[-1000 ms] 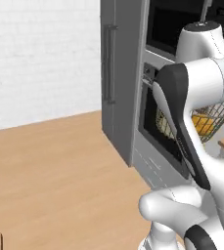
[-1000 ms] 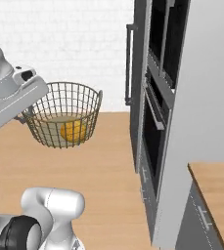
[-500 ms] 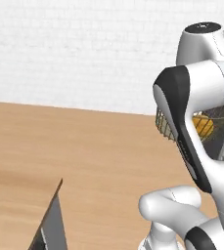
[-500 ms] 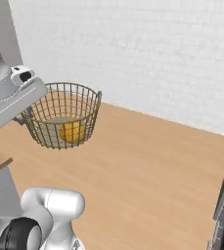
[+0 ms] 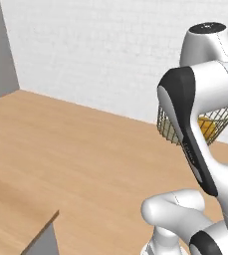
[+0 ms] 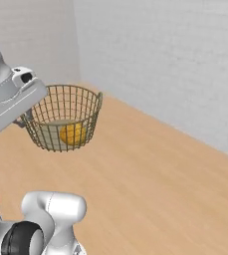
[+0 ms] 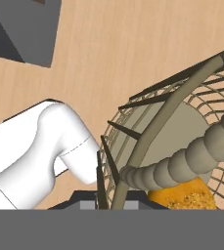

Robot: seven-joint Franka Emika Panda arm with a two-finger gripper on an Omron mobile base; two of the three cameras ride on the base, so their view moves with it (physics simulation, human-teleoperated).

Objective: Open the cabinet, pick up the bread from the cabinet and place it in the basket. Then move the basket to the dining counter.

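We see the jaws clamped on the rim of the wire basket (image 6: 63, 118), lifted above the wood floor (image 6: 160, 174), with the bread (image 6: 72, 134) inside.

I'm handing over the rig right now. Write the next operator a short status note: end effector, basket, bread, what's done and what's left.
End effector: shut on the rim of the round tan wire-mesh basket, carried in the air above the wood floor.
Bread: the small golden-orange lump lies on the basket's beige bottom; also seen in the hand view.
Done: bread is in the basket, basket lifted.
Left: bring the basket to the dining counter, set it down, release.
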